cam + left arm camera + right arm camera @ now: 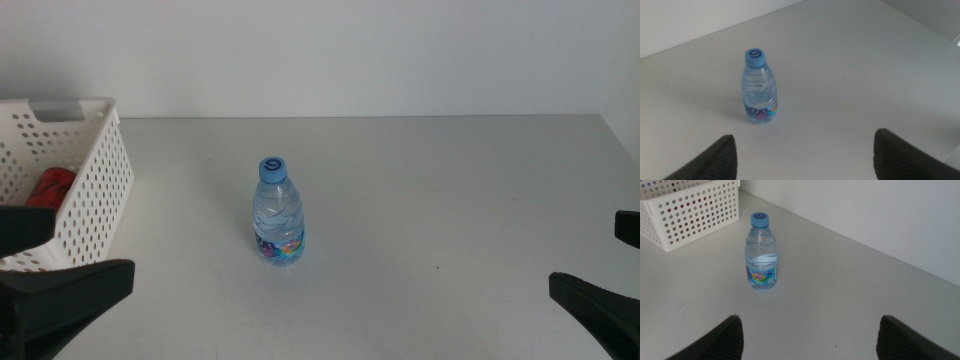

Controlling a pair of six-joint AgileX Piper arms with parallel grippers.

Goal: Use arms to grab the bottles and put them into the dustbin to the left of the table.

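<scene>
- Middle view: water bottle [278,213] stands upright mid-counter [450,190], slightly nearer the left gripper [55,265].
- Both grippers' fingers spread open, empty; right gripper [610,275] waits.

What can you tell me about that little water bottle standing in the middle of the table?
The water bottle is small and made of clear, ribbed plastic, with a light blue screw cap bearing a round mark and a colourful blue label round its lower part. It looks closed and about half full of water. It stands upright on the light-grey table, roughly at the centre, well apart from the white perforated dustbin at the left edge. Nothing touches it but the tabletop; both grippers are apart from it.
</scene>
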